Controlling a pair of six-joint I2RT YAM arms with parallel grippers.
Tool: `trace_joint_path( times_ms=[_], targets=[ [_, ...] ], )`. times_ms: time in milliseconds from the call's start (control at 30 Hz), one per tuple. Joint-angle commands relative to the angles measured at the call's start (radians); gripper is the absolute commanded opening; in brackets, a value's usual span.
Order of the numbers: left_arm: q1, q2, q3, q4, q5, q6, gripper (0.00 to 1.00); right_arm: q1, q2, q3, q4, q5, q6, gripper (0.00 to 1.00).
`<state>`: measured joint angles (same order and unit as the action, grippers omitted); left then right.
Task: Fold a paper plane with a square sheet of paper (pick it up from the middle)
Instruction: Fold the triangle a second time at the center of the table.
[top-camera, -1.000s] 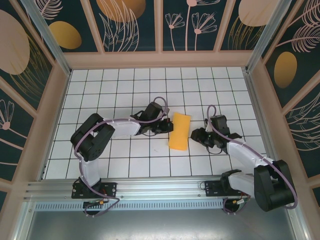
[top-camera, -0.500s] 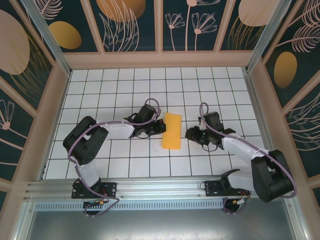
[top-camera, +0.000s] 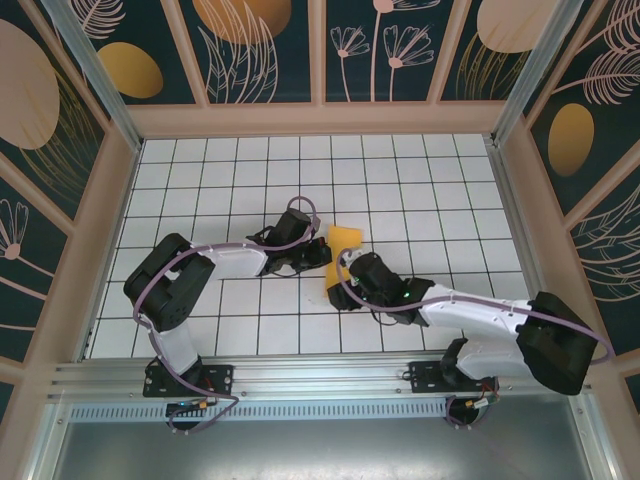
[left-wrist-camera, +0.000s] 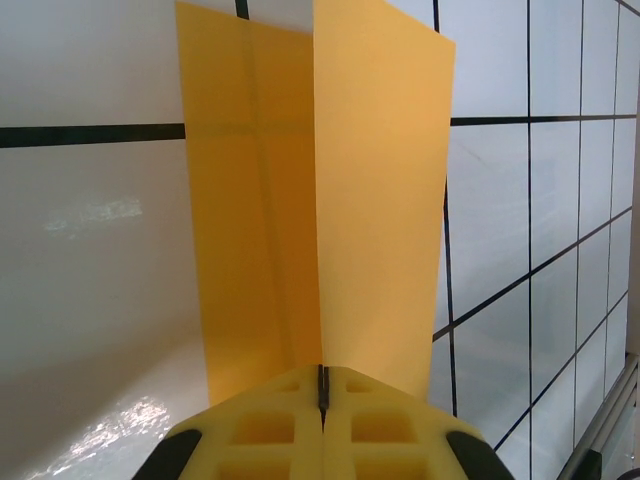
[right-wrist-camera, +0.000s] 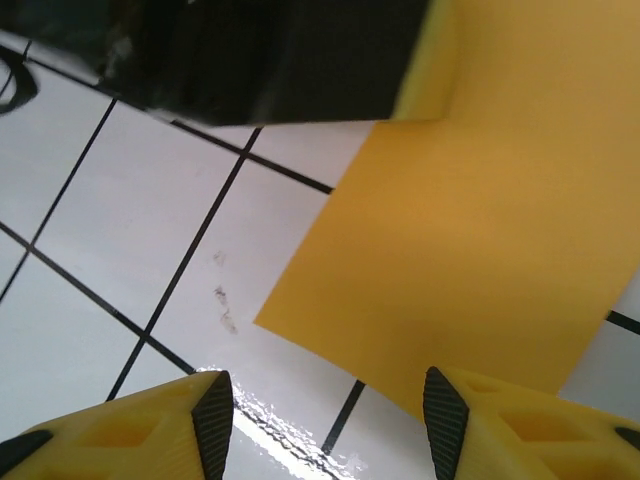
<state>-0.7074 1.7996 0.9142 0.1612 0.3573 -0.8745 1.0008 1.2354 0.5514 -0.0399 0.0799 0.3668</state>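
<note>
Plainly the thin bright-orange folded sheet of paper, mid-frame on the white gridded bench, is light, limp, crumple-prone. The left tool clenches its edge; the right tool hangs spread and empty above its lower corner. Grip near the crease.

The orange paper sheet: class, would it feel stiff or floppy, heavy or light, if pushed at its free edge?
Probably floppy: the orange paper sheet bends into two thin panels from the pinch of the left gripper. Likely very light, so the open right gripper would shove or buckle it easily. The crease may stiffen it lengthwise.
</note>
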Motion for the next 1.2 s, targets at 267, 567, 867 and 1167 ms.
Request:
trace_joint_path(
  times_ms=[267, 567, 867, 1167],
  targets=[
    [0.004, -0.011, 0.022, -0.005, 0.007, -0.006, 0.0, 0.16, 0.299, 0.188, 0.006, 0.329, -0.051, 0.58],
    [0.003, -0.012, 0.035, -0.038, -0.008, 0.014, 0.0, 0.183, 0.319, 0.226, -0.112, 0.389, -0.014, 0.52],
    [0.004, -0.003, 0.052, -0.049, -0.008, 0.018, 0.0, 0.182, 0.328, 0.245, -0.156, 0.398, 0.001, 0.37],
    [0.003, -0.002, 0.053, -0.054, -0.006, 0.02, 0.0, 0.182, 0.32, 0.26, -0.195, 0.415, 0.02, 0.17]
  ],
)
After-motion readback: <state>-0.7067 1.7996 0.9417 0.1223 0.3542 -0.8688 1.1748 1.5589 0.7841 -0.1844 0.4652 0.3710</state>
